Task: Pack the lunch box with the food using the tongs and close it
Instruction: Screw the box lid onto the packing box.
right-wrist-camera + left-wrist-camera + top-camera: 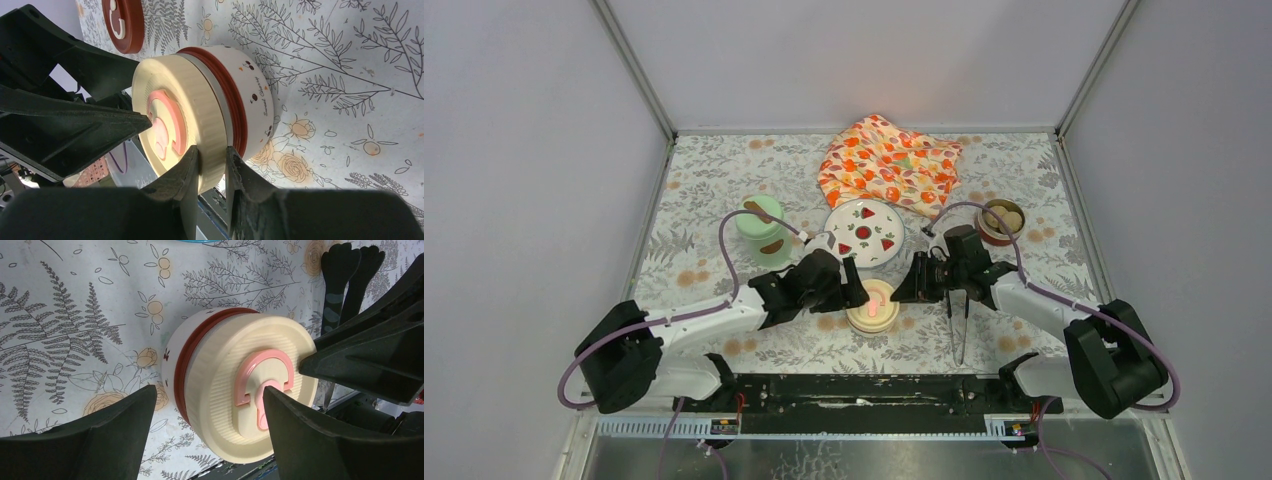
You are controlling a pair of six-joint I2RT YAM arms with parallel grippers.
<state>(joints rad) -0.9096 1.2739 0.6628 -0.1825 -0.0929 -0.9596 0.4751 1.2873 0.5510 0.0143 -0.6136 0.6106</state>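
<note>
Cream lid (260, 390) with pink handle (262, 382) on pot (180, 347); left gripper (210, 415) fingers astride; tongs (345, 280) beyond.

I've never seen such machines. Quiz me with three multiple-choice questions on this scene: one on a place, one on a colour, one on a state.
1. Where are the tongs? A on the plate; B on the table beside the right arm; C in the green pot.
2. The front-centre pot has a lid coloured: A cream; B blue; C black.
3. The bowl of beige balls is: A lidded; B open; C tipped over.
B, they lie flat by that arm; A, cream with a pink handle; B, the balls show from above.
</note>
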